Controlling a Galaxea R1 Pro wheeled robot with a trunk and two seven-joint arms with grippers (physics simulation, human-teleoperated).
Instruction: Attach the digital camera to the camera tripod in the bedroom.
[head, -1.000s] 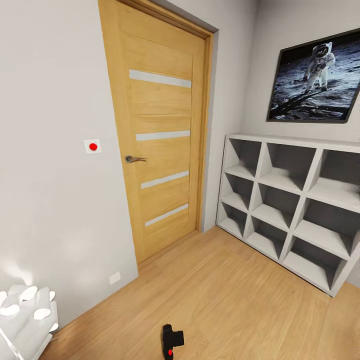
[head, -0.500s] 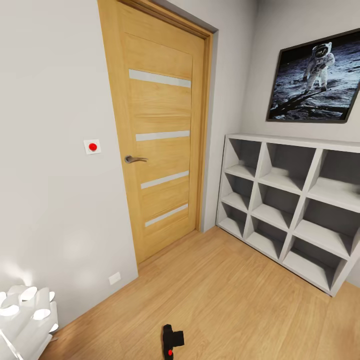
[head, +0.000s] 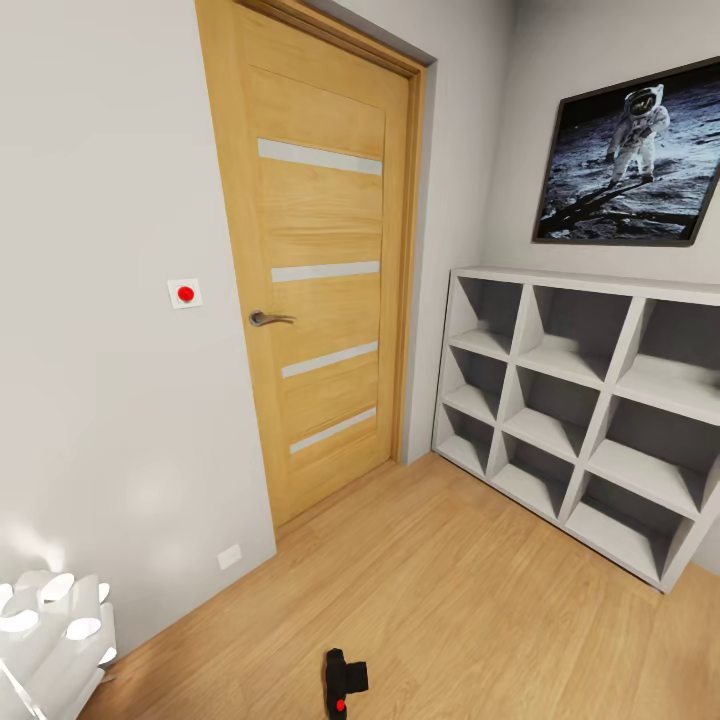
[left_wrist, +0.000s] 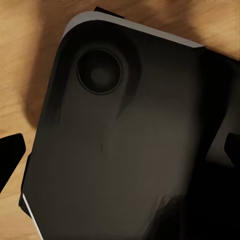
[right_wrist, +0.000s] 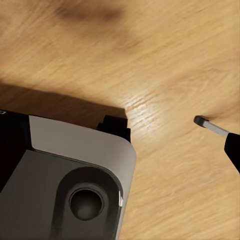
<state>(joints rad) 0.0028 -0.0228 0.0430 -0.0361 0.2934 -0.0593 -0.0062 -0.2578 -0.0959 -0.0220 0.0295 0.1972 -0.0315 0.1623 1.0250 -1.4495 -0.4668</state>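
The digital camera lies on the light wood floor at 6 o'clock in the head view, near the bottom edge, its red button facing up. Nothing lies on the bare planks around it. At 11 o'clock stands a closed wooden door with a metal handle, and a small white wall switch with a red dot sits just left of it. At 3 o'clock a grey cubby shelf stands against the wall, with an astronaut picture hanging above it. A white ribbed object sits in the corner at 8 o'clock, against the wall.

The left wrist view looks down on a dark rounded part of the robot over the floor; black finger tips show at two opposite edges, well apart, so the left claw looks spread with nothing between. In the right wrist view a grey and black robot part lies over the planks, and one dark finger tip shows at the edge; whether that claw is spread or closed cannot be told.
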